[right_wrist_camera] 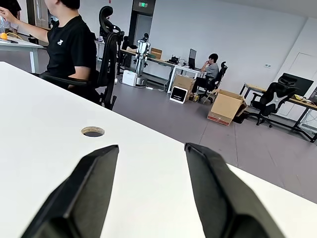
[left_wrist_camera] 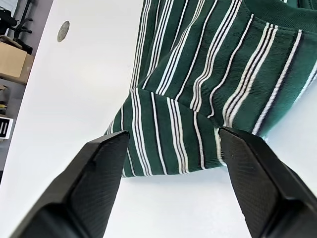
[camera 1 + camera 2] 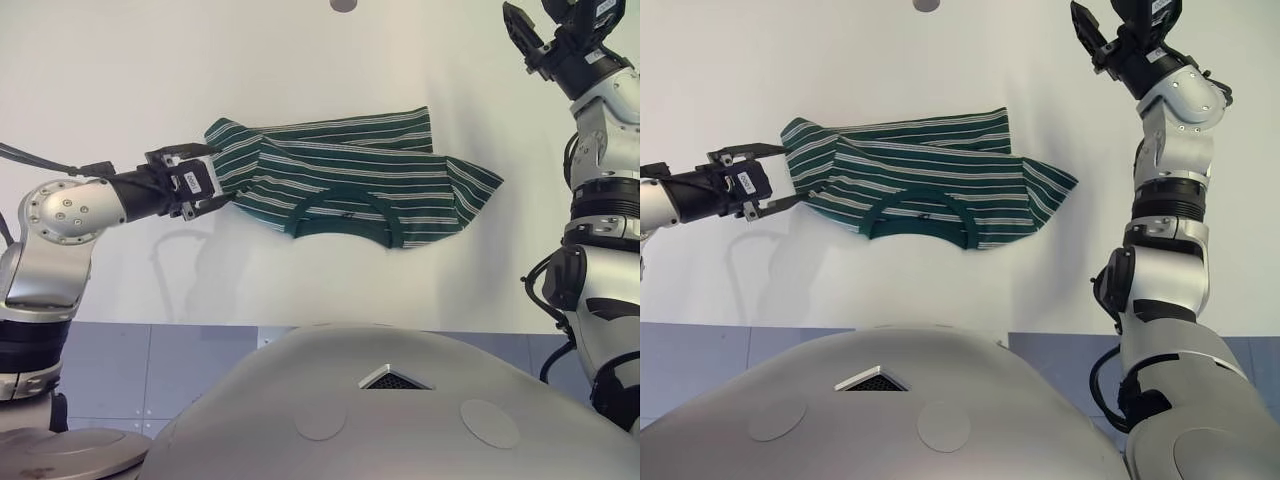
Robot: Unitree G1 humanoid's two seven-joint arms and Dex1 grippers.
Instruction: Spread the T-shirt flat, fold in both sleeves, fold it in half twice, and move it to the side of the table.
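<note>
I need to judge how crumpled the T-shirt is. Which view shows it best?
The left eye view: the whole T-shirt lies in it, edge to edge. The right eye view shows the same. The left wrist view gives one striped corner close up at the open left gripper. The right wrist view looks over the table.

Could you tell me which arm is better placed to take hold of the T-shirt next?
Left. The left gripper is at the sleeve of the T-shirt, fingers open on either side of the cloth. The right gripper is raised over the table, well away from it.
</note>
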